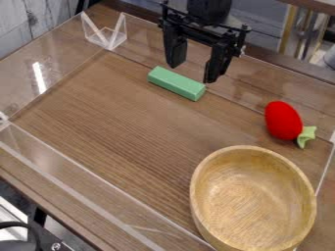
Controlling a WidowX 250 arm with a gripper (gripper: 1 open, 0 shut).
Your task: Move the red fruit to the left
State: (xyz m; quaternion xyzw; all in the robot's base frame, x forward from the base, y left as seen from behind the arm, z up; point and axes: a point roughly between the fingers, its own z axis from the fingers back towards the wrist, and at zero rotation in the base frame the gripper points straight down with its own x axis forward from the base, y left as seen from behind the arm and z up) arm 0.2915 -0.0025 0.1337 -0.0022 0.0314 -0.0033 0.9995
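Wood-grain table (118, 118) surface spans the workspace, bounded by clear acrylic walls, with a clear folded bracket (104, 32) standing at the rear left corner.

Behind centre, a flat green block (175, 82) lies on the table. The gripper (197, 65) hangs just above and behind the block's right end, pointing down, its two dark fingers spread apart with nothing between them.

Lower right of centre, an empty wooden bowl (254, 199) sits near the front edge.

Far right, the red fruit (283, 118) rests on the table close to the right wall, its green leafy end (308, 136) pointing toward the front right. It is well apart from the gripper and not touching the bowl.

Hazards, as judged from this arrangement:

- Wrong object: the gripper stands nearest the green block; a descent from this position would likely close on the block instead of the fruit.
- Wall clearance: the fruit lies near the acrylic wall; an outer finger may strike it on approach.
- Slippage: the rounded fruit may roll or squirt out if gripped off-centre.
- Collision on transfer: a low leftward carry could knock the green block.
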